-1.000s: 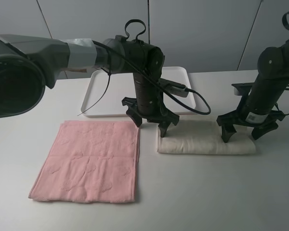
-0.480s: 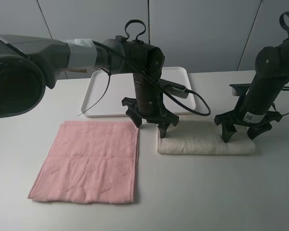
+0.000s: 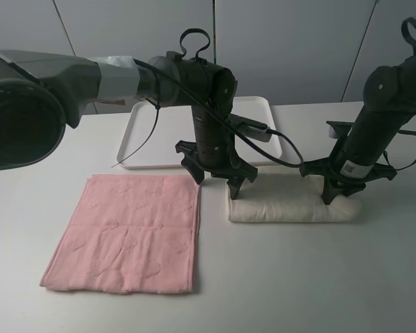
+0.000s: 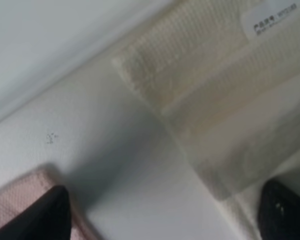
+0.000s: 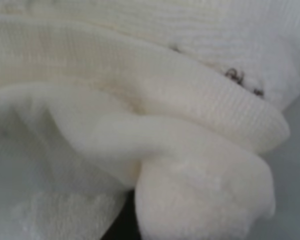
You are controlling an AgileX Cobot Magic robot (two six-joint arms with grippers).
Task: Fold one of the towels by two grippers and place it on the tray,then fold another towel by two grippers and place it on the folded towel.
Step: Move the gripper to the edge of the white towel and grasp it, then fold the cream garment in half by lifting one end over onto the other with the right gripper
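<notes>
Cream towel (image 3: 284,208) folded into a long strip on the table (image 3: 298,277), and I've got its right end pinched!

The towel lies just in front of the white tray (image 3: 166,149), not on it, running left to right. My right gripper (image 3: 335,196) is down on the far right end, clenched on the cloth, and in my right wrist view the cream folds are bunched up close against the camera. Over at the strip's left end, my left gripper (image 3: 217,179) stands spread wide, holding nothing. One fingertip (image 4: 285,212) is at the cream towel's edge near its small label (image 4: 270,19), and the other is by the corner of the pink towel (image 3: 128,232). That pink one lies flat and unfolded to the left, just beside the cream strip.
</notes>
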